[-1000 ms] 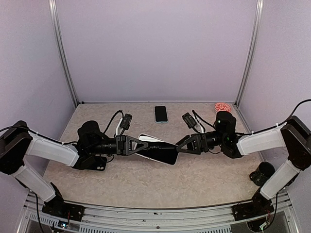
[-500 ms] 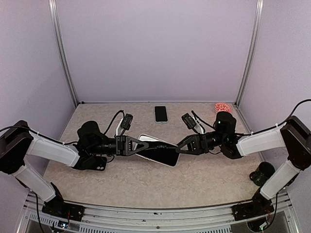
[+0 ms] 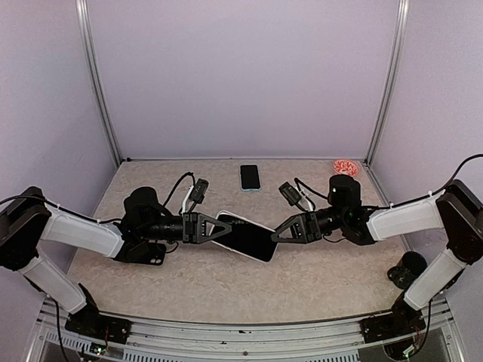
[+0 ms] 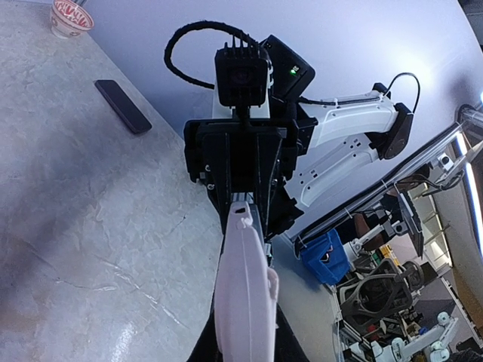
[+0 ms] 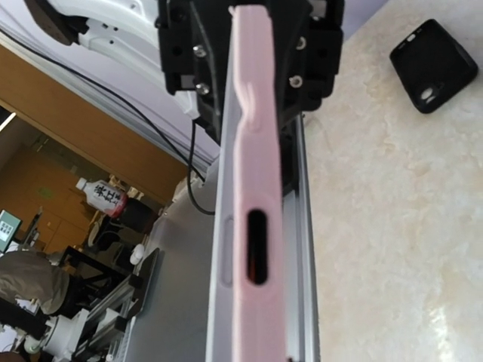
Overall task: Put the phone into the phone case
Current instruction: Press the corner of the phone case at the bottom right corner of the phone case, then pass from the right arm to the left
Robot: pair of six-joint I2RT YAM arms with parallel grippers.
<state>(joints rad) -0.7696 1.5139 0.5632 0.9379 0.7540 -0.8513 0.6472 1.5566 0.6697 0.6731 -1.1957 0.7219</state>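
Spanning the gap btwn both arms above the table (image 3: pixel 317 275): phone (image 3: pixel 245 240) in pink case (image 5: pixel 256 151), long axis L-to-R. Left gripper (image 3: pixel 219 228) clenched on its near end; right gripper (image 3: pixel 273 235) at the opp. end, also gripping.

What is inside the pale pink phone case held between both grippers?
A black-screened phone lies in the pale pink phone case, screen facing up. The left gripper and right gripper cover both ends, so full seating is hidden.
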